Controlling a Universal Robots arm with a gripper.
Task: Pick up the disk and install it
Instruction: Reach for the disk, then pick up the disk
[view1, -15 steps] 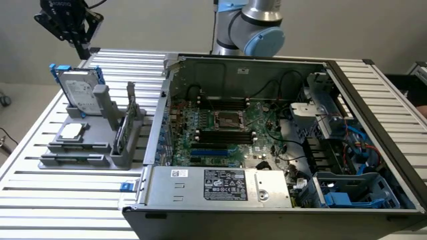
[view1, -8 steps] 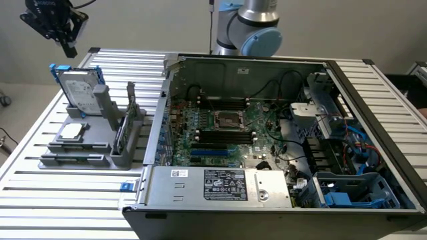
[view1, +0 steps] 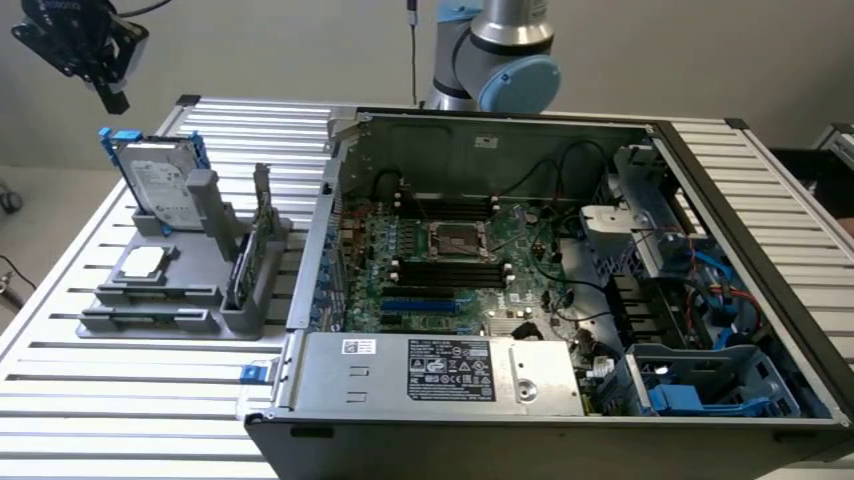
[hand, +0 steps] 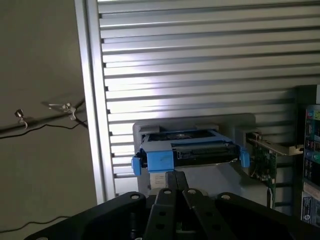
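Disk: upright with a slight lean in the back slot of the grey stand, blue carrier around it, label facing out; not gripped, nothing touching it.
Table: slatted metal, under the grey stand.
Computer case: lying open just beside the grey stand, on the exterior view's right; board and loose cables exposed.
Gripper: in the air above the grey stand, well apart from it; fingers pressed together, holding nothing. The wrist view looks down on the disk's top edge.
Green card: on edge in the grey stand's slot on the case side, close to the disk.
Chip: flat on the grey stand, in front of the disk.
Progress: pick not yet started, my read.
Risk 1: with the fingers together, a descent would hit the carrier's top edge and tip the disk out of its slot.
Risk 2: an off-centre approach could clip the green card.
Risk 3: gripping the blue plastic alone could flex it, so the disk slips.
Risk 4: cables in the case could snag the disk.
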